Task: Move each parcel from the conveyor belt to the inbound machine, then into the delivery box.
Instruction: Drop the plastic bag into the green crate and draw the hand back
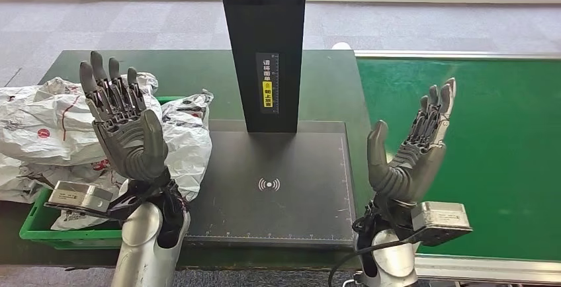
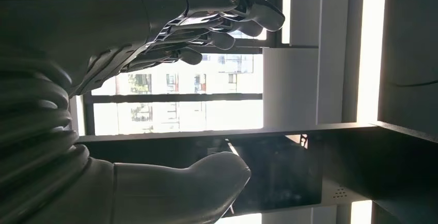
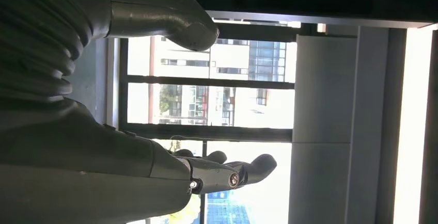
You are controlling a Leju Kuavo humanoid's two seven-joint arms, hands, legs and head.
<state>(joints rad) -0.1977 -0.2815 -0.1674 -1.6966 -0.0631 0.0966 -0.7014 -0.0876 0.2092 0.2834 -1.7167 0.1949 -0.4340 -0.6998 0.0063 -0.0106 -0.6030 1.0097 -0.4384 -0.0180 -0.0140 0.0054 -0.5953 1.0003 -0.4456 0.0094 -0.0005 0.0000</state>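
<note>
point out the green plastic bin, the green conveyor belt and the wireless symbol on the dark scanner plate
green plastic bin [image 1: 40, 224]: head view, near left wall.
green conveyor belt [image 1: 503, 148]: head view, bare belt surface.
white wireless symbol [image 1: 268, 184]: head view, its centre, on the dark scanner plate [image 1: 298, 214].

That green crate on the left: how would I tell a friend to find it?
Start at the tall black post rising from the dark flat scanner plate in the middle. Look to its left, behind the robot's raised left hand. The green crate sits there at the table's near edge, the one thing heaped with crumpled white parcel bags.
</note>
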